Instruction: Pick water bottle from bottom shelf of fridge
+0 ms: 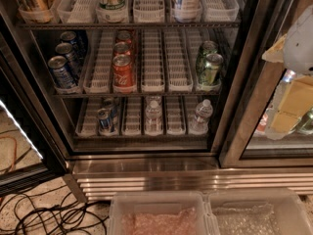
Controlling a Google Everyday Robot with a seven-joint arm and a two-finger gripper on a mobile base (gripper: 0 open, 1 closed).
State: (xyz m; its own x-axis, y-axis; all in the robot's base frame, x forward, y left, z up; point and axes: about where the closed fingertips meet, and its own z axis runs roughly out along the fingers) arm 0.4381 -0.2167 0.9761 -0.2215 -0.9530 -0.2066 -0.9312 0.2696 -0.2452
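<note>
Clear bins [156, 202] nearest; water bottle [201, 117] stands on bottom shelf [132, 131] of fridge [146, 168]; hand [299, 44] far right, grip: open.

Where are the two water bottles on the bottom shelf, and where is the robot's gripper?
Middle bottle [153, 115]: camera view, on its label.
Right bottle [200, 117]: camera view, on its clear body.
Gripper [299, 42]: camera view, at the right edge, on its white housing.

Speckled floor [29, 196] low on the left with black cords [49, 214] in loops, two see-through bins [157, 195] side by side at the bottom, dim warm light, white tool [295, 43] up at the right edge.
</note>
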